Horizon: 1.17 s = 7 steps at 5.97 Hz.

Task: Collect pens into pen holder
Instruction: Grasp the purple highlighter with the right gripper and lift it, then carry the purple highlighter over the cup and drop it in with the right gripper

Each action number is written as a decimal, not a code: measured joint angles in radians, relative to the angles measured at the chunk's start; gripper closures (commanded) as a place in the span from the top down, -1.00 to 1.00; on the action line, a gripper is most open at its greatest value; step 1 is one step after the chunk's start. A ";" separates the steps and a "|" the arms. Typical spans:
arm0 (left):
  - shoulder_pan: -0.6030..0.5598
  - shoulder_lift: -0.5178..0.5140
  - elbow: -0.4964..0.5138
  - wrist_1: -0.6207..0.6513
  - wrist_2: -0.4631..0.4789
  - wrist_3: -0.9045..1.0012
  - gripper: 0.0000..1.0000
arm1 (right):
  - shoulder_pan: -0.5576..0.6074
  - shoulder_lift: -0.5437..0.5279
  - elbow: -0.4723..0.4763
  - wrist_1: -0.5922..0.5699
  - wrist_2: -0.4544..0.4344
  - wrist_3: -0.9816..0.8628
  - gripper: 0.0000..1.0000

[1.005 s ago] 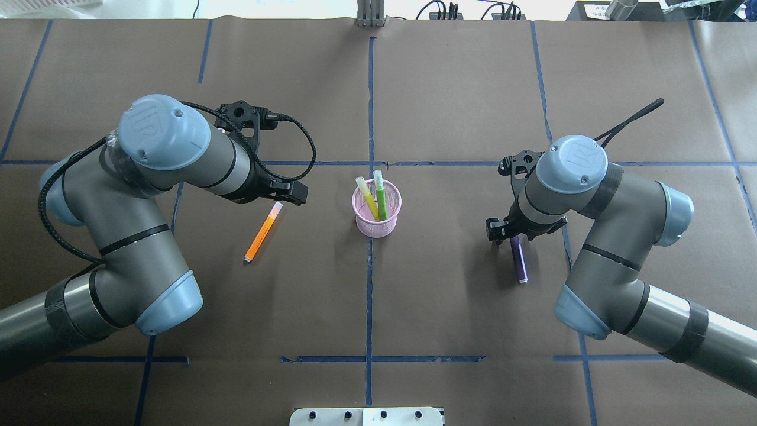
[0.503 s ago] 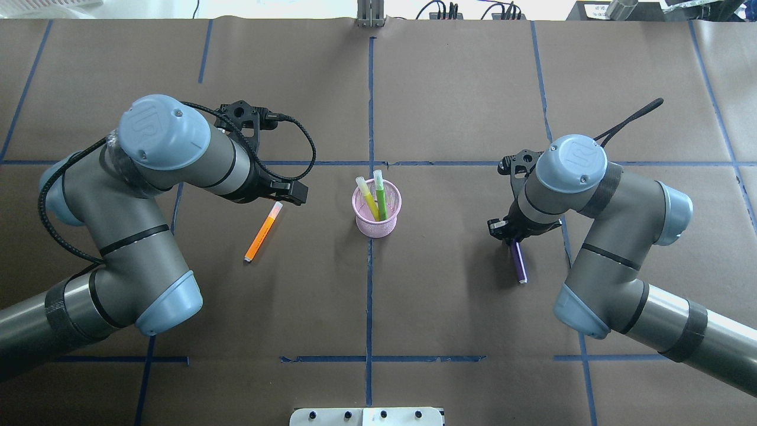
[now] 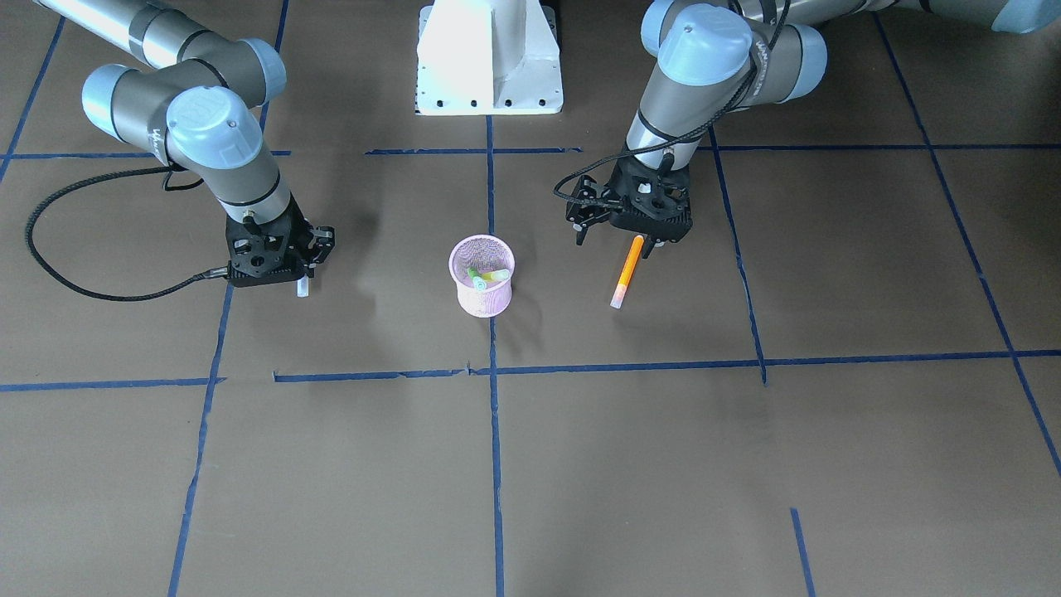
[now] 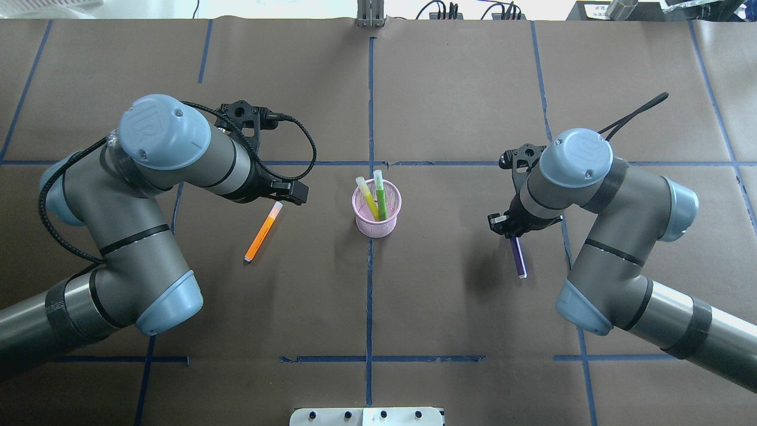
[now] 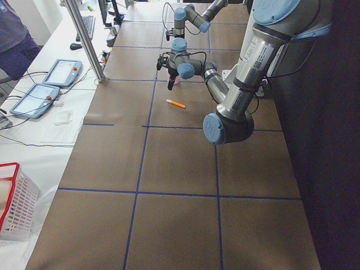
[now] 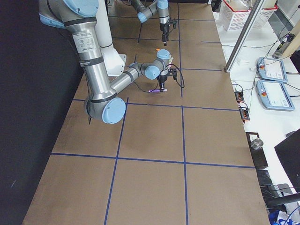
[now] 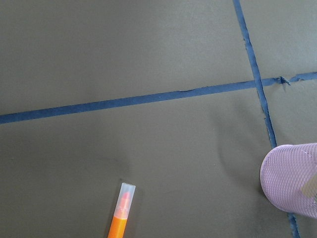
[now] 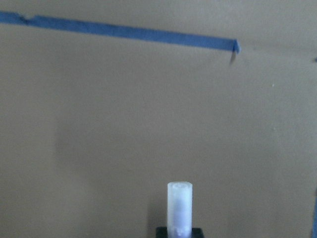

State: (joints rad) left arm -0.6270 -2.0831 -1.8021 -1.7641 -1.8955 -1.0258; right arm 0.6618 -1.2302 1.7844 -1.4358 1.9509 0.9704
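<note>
The pink mesh pen holder (image 4: pixel 378 218) (image 3: pixel 481 290) stands at the table's middle with a yellow pen (image 4: pixel 369 201) and a green pen (image 4: pixel 380 198) upright in it. An orange pen (image 4: pixel 262 234) (image 3: pixel 627 269) lies flat on the table to its left. My left gripper (image 4: pixel 290 192) (image 3: pixel 638 236) hovers above that pen's capped end; no fingers show in the left wrist view, so it looks open and empty. My right gripper (image 4: pixel 510 229) (image 3: pixel 286 265) is shut on the purple pen (image 4: pixel 518 257) near its cap (image 8: pixel 179 206), and the body slants down behind it.
The robot's white base plate (image 3: pixel 489 58) stands at the near edge. Blue tape lines (image 4: pixel 369 296) mark a grid on the brown table cover. A black cable (image 3: pixel 83 282) loops beside the right wrist. Tablets (image 5: pixel 62 72) and a red-rimmed basket (image 5: pixel 14 208) sit off the table.
My right gripper has risen a little and drawn back with the purple pen, whose tail end has come off the table. The left arm and the orange pen have not moved.
</note>
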 measured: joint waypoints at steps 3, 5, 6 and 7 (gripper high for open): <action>0.005 0.007 0.002 0.000 0.003 0.003 1.00 | 0.020 0.028 0.173 -0.002 -0.217 0.170 -0.98; 0.009 0.019 0.004 0.000 0.003 0.015 1.00 | -0.058 0.098 0.204 -0.001 -0.458 0.335 -0.99; 0.009 0.025 0.004 0.000 0.003 0.024 1.00 | -0.129 0.128 0.202 -0.002 -0.605 0.406 -0.98; 0.009 0.031 0.002 0.000 0.002 0.029 1.00 | -0.196 0.162 0.185 -0.005 -0.739 0.481 -0.97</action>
State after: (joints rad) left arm -0.6180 -2.0524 -1.7999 -1.7641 -1.8934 -0.9971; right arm 0.4657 -1.0681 1.9690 -1.4410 1.2123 1.4516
